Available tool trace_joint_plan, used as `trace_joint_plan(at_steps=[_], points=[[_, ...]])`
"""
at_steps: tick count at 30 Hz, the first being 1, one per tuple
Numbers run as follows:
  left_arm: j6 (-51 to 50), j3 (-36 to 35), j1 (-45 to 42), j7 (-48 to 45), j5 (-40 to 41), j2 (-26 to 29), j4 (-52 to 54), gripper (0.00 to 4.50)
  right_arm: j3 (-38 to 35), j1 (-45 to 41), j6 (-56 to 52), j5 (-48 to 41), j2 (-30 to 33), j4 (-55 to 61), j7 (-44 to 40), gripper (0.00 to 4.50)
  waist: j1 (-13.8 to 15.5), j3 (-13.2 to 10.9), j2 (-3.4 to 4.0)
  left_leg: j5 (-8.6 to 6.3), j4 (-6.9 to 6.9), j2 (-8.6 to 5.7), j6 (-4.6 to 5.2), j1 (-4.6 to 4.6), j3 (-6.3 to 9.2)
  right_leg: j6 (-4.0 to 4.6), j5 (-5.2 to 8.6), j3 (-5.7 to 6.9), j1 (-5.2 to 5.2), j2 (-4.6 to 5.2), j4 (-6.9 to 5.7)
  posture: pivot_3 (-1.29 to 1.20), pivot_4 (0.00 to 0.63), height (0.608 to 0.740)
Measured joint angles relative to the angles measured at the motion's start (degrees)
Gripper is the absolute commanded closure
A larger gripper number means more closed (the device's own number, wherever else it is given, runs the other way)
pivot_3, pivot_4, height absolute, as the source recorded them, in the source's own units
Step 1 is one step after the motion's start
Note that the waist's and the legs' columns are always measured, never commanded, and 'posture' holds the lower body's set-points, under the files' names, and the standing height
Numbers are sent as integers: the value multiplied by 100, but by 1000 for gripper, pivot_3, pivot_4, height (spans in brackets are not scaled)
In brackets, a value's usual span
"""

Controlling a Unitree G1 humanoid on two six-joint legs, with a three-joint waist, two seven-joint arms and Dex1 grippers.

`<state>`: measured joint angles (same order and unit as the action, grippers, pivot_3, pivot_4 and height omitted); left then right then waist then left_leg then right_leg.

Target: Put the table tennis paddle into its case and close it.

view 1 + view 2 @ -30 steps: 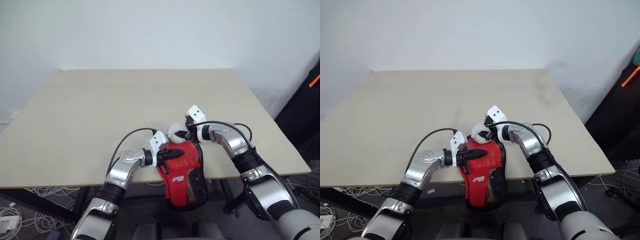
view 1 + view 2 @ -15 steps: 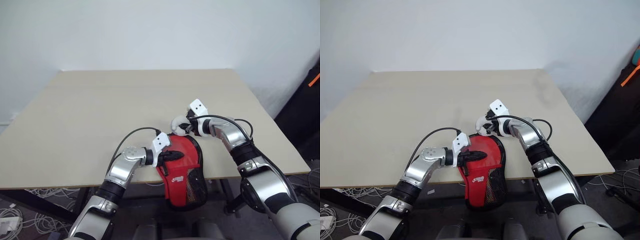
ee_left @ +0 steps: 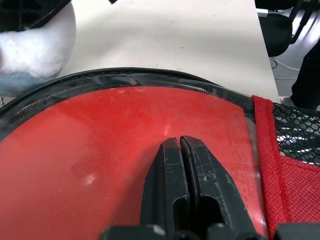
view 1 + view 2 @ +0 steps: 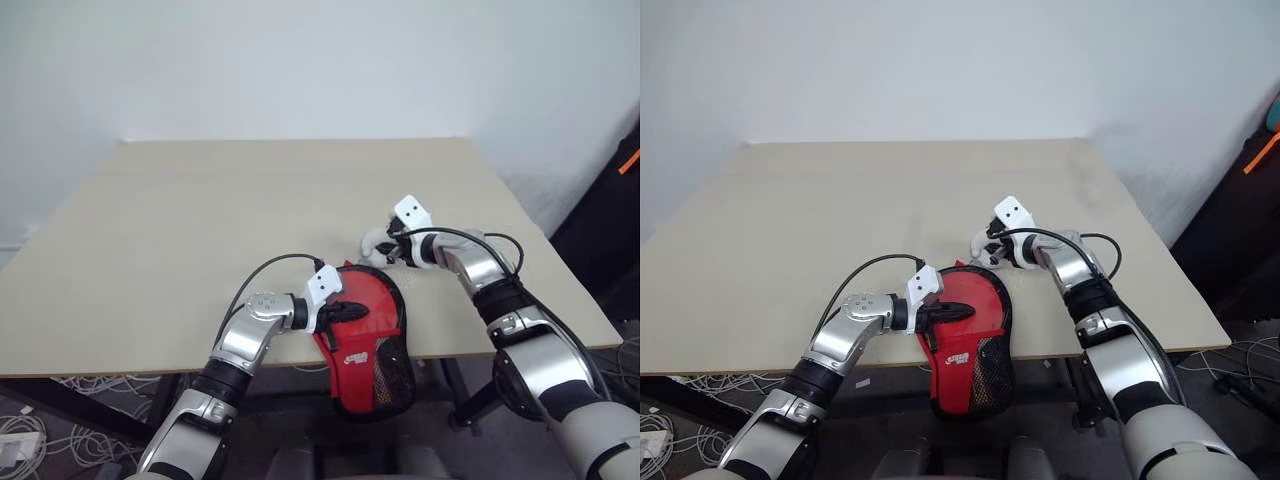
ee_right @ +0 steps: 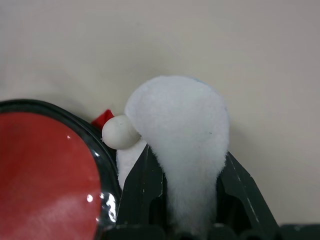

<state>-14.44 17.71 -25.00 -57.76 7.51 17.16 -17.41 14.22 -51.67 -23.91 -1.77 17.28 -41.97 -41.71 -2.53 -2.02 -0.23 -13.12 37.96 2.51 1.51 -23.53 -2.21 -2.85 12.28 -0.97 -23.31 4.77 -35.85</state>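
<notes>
The left gripper (image 3: 179, 145), fingers together, presses on the red case (image 4: 365, 330) overhanging the table (image 4: 200, 240) edge; its white logo is unreadable, the paddle hidden. The right gripper (image 5: 185, 200) clamps a white fluffy pull (image 5: 187, 125).

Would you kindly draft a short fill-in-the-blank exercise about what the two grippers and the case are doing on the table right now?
1. The left gripper rests with its fingers shut on the ____ outer face of the case.
2. The right gripper is closed on a fluffy ____ puff.
3. The case's narrow end with the black mesh pocket hangs over the table's ____ edge.
4. A small ____ bead sits beside the puff at the case's rim.

Missing words: red; white; near; white
</notes>
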Motion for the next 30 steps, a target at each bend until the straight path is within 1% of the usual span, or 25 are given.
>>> trace_joint_plan(at_steps=[4,8,12,16,25,30], points=[[22,29,-23,-12,-18,0,-26,4500,11,173,35,38,279,221,-241,3710,3,0,1,0,0,-1,0,0,1,-1,1,0,1,0,1,0,0,740],[122,69,-32,-32,-57,11,-50,4500,14,520,57,78,626,607,-498,3710,5,2,4,0,1,-3,1,0,2,-1,1,-1,3,1,1,0,0,740],[167,93,-54,-43,-67,19,-95,4500,1,912,24,68,1024,1122,-758,3710,4,6,11,0,1,-4,1,0,2,-17,11,-1,3,2,4,0,0,740],[238,136,-78,-58,-80,30,-144,4500,-110,1395,-136,-57,1430,1874,-1036,3710,8,10,17,0,1,-5,2,0,3,-25,17,-1,5,3,6,0,0,740],[393,193,-159,-187,-128,59,-279,4500,-542,2414,-829,-633,2184,3551,-1443,3710,15,12,19,-2,4,-6,4,-1,3,-27,21,-2,5,4,7,0,0,740],[431,206,-181,-251,-131,62,-332,4500,-917,3256,-1346,-1209,2604,4695,-1700,3710,67,12,18,-4,6,-5,6,0,1,-18,28,-2,4,5,8,0,0,740]])
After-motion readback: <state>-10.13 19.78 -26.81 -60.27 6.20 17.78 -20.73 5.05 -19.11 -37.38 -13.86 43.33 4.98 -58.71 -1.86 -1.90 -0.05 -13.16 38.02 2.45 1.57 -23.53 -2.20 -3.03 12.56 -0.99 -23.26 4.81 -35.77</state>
